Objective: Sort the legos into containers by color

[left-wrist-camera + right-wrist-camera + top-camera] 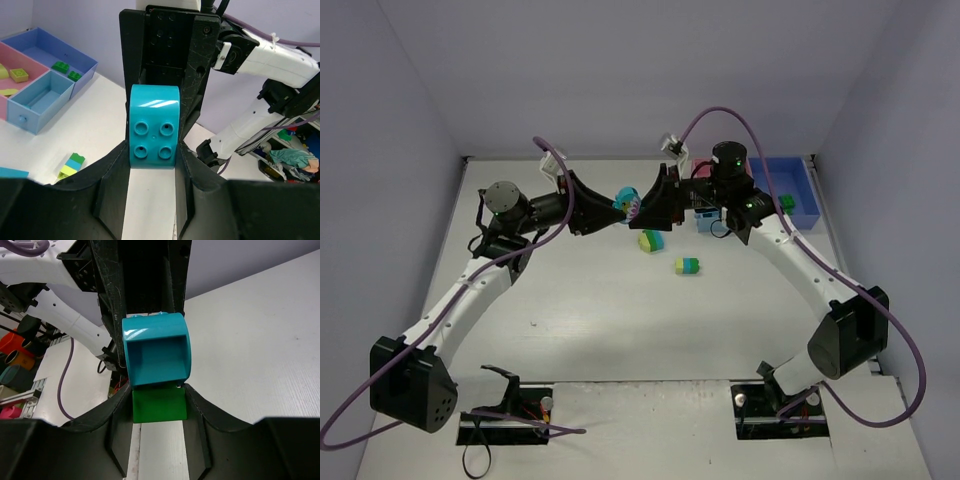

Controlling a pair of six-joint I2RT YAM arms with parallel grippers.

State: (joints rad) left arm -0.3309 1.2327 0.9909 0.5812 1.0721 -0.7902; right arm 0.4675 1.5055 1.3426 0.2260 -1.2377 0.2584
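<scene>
While the left pincer [152, 150] pinches a cyan lego [152, 125], the right pincer [159, 395] grips a green lego [160, 409] near the containers [37, 120].

Glossy cyan brick [152, 127] fills the left wrist view, four studs in the same cyan, framed by the matte black left claw [152, 148]. Over on the right wrist view, the black right claw [159, 390] frames cyan again, with a flat green brick [159, 404] under it. The worktop [590, 300] is white, and on it sits a striped stack [71, 165] of green, cyan and yellow-green. Close by is a three-tone piece [651, 241], yellow-green, cyan and green. The pink tray [27, 62] shows yellow-green pieces [19, 74]. The light blue tray [56, 107] is one plain colour. The darker blue tray [40, 50] has green bricks [60, 65]. White arms [470, 290], purple cables [910, 350].
</scene>
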